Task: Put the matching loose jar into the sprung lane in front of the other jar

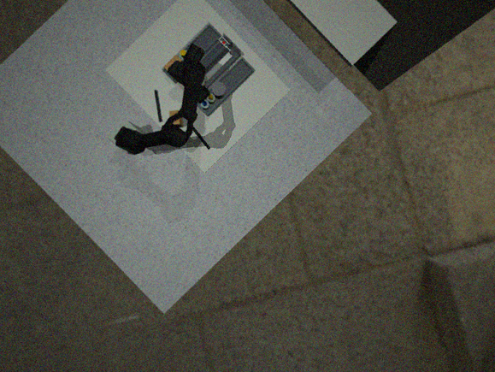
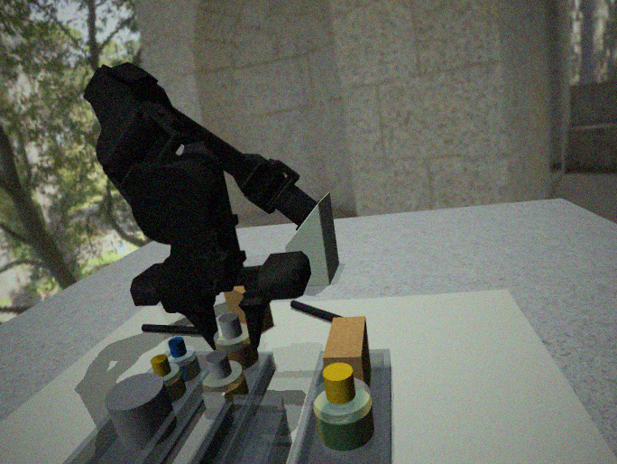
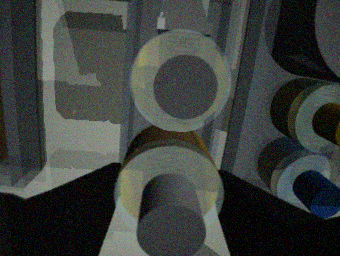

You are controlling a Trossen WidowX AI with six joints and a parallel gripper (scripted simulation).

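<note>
Gently, with the fingers [image 2: 233, 344] clamped on the front grey-capped jar [image 2: 234, 344] [image 3: 170, 195], ease the rear jar [image 2: 223, 376] [image 3: 180, 80] back, apparently touching, keeping both upright.

The whole surface [image 1: 258, 191] [image 2: 448, 249] is seen from high above, well back. From beyond the lanes, the arm [image 1: 191, 82] [image 2: 179, 199] is faced close up. Two grey-capped jars [image 2: 232, 338] [image 3: 170, 200], shared with that exterior view, are looked down on nearest by the wrist camera.
</note>
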